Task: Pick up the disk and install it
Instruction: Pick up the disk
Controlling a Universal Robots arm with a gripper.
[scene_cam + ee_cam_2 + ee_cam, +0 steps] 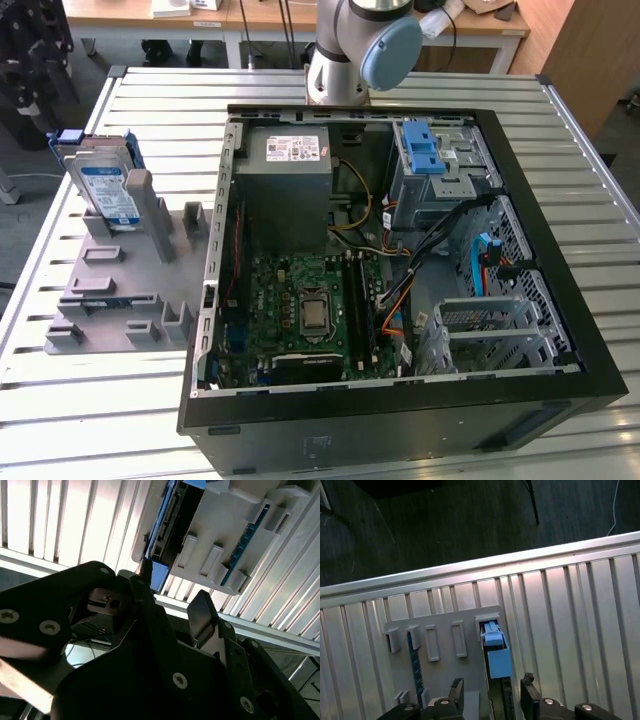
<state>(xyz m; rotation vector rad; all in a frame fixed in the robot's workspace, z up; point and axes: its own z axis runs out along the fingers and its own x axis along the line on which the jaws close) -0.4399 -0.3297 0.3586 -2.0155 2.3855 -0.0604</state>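
Observation:
The disk (105, 185) stands on edge in a slot at the far corner of a grey holder (120, 290), on the exterior view's left. It is silver with a white-and-blue label and a blue carrier. In the first wrist view my gripper (491, 692) is open, its dark fingertips (527, 687) straddling the line of the disk's blue end (497, 662) with a gap still between them and it. The second wrist view has the gripper (172, 605) open too, short of the disk (170, 515), with nothing between the fingers.
An open computer case (215, 300) lies on the slatted metal table (150, 90). Inside are a grey power supply (290, 170), a drive cage with a blue handle (425, 155), a motherboard (310, 310) and cables. The arm's base (345, 60) stands behind the case. The holder (445, 665) has several other slots.

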